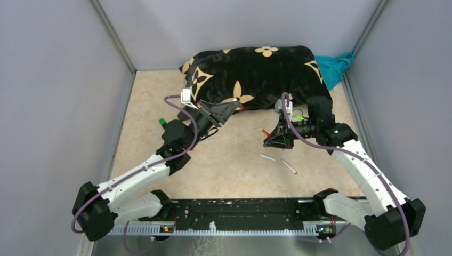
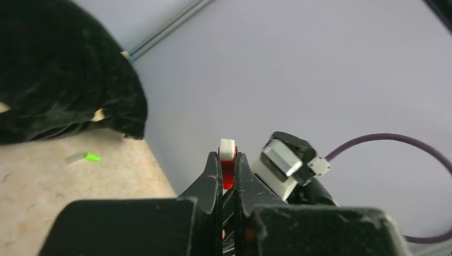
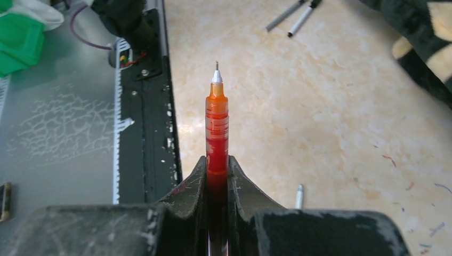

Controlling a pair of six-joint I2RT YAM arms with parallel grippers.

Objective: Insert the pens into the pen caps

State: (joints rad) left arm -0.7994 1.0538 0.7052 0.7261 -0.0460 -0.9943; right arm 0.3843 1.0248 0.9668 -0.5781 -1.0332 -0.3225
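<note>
Beige tabletop (image 1: pixel 224 176), centre frame: the carrying step.
Left gripper (image 2: pixel 228 161) clamped on red cap (image 2: pixel 227 173), right gripper (image 3: pixel 217 162) clamped on red pen (image 3: pixel 217 114), tip bare, a gap between them. Next: lower cap to table, let go.

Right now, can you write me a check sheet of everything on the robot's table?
Surface: beige marbled tabletop, with a few small ink marks.
Job's things: red pen, tip bare, in the right gripper; red pen cap with a white end in the left gripper; white pen and red-tipped pen lying loose; green-tipped piece near the pillow.
Clutter: black flowered pillow at the back; teal cloth in the corner beside it.
Grippers: left gripper shut on the cap; right gripper shut on the pen.
Cables: purple cable runs along each arm.
Surroundings: plain grey walls.
</note>
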